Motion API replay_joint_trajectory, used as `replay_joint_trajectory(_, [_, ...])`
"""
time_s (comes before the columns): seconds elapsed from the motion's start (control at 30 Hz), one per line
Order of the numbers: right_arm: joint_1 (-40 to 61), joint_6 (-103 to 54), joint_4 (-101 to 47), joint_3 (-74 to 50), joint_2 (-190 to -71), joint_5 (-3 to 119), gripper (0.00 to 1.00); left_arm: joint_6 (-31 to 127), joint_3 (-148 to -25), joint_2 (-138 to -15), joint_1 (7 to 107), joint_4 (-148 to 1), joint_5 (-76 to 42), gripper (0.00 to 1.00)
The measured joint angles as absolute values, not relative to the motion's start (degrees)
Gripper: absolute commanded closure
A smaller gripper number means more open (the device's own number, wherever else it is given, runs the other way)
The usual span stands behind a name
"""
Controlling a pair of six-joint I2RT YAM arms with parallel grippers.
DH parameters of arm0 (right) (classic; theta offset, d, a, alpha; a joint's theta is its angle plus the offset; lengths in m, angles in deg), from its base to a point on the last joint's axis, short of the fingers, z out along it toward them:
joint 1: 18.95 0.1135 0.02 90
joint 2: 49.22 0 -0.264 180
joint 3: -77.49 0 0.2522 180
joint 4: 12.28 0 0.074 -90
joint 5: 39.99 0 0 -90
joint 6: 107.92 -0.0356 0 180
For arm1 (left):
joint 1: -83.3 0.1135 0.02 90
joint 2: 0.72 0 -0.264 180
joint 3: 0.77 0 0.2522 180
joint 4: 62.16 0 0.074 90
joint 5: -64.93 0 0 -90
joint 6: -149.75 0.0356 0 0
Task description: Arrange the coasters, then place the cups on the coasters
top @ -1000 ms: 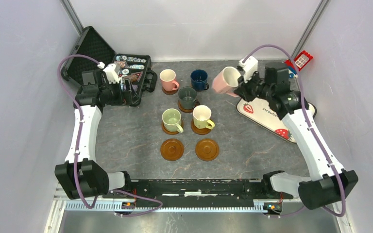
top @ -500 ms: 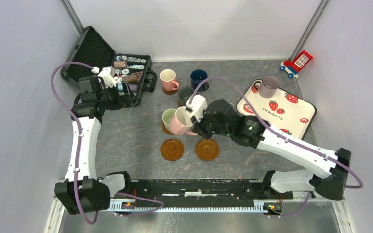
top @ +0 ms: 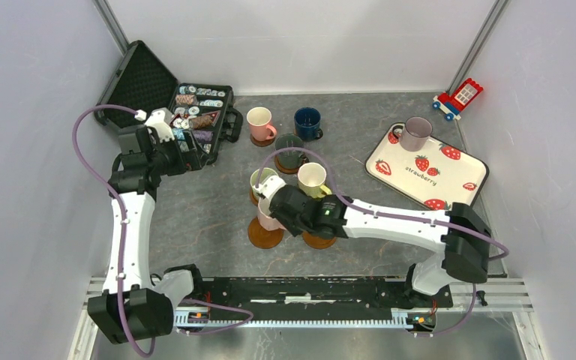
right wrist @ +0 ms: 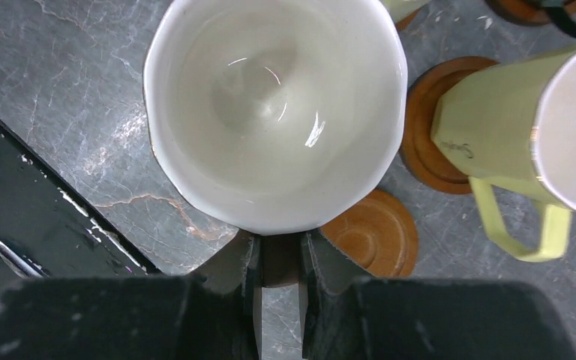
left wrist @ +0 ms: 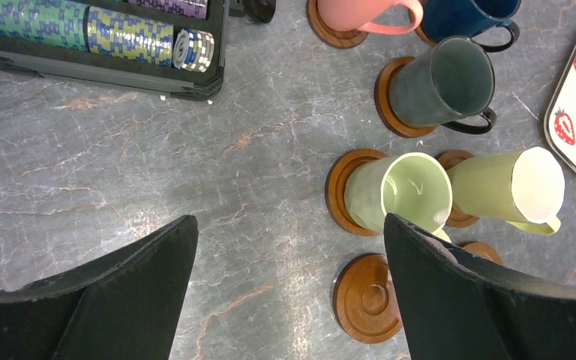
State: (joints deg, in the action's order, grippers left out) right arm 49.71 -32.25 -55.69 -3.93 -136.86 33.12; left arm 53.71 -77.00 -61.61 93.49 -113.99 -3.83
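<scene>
Top view: the right gripper clamped the pale pink-white cup over the near-left coaster, and a mauve cup sat on the strawberry tray. Left wrist: the left gripper gaped wide, and the light green cup was empty. Right wrist: the held cup was empty too.

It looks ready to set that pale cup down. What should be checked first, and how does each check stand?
1. Grip: right gripper has its jaws closed on the pale cup, which is upright: ok.
2. Front left coaster below it has no cup on it: ok.
3. Cup centred over that coaster: cannot tell, since the cup hides most of it.
4. Room beside it: the green cup and yellow cup are close but not touching it: ok.
5. Left gripper is open, holds nothing and is off by the case: ok.
</scene>
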Motion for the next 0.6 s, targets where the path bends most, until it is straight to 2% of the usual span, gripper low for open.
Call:
replay_joint_trajectory(0.4, [53.69,-35.57,-55.04,-4.06,-141.4,30.89,1.0,53.27,-74.05,-57.78,93.84,-112.0,-3.99,0.0])
replay_joint_trajectory(0.6, [53.65,-36.05,-54.64,-4.09,-142.72,29.6,0.93,53.18,-73.64,-57.02,93.84,-111.58,-4.01,0.0])
